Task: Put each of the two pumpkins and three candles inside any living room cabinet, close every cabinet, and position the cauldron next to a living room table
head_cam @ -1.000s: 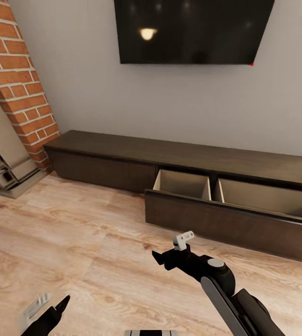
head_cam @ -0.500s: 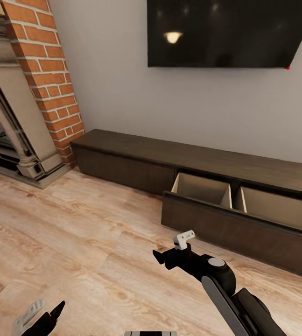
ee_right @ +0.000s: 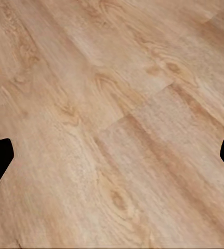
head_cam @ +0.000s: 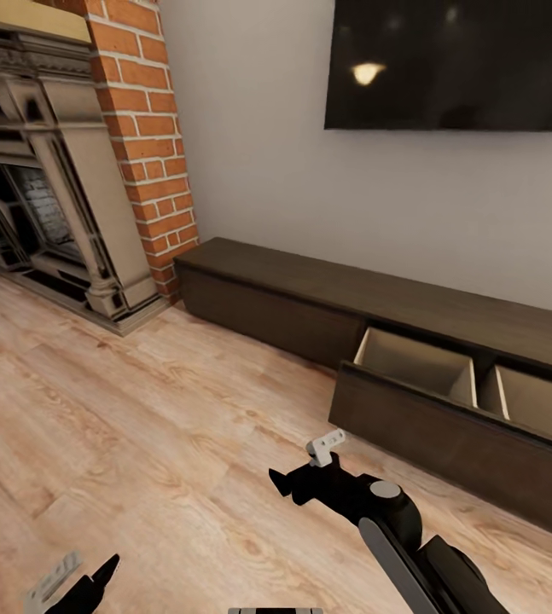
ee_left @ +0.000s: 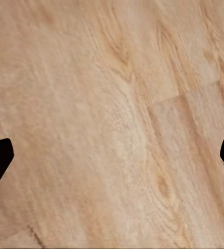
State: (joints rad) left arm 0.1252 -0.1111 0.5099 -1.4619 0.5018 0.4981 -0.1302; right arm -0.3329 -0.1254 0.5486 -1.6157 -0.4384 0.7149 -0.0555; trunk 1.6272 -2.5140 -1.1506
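One cabinet (head_cam: 327,294) is seen against the wall, right of the brick fireplace (head_cam: 62,179) and below the TV (head_cam: 455,64). One of its drawers (head_cam: 446,388) stands pulled out, two pale compartments apparently bare, so stowing and closing are judged outstanding. Left gripper (ee_left: 112,155) and right gripper (ee_right: 112,155) are spread wide over plank floor (head_cam: 139,426), grasping nothing.

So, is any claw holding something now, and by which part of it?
Nothing is held. Both wrist views show the fingers spread wide with only bare wood floor between them, so the left claw and the right claw are open and empty.
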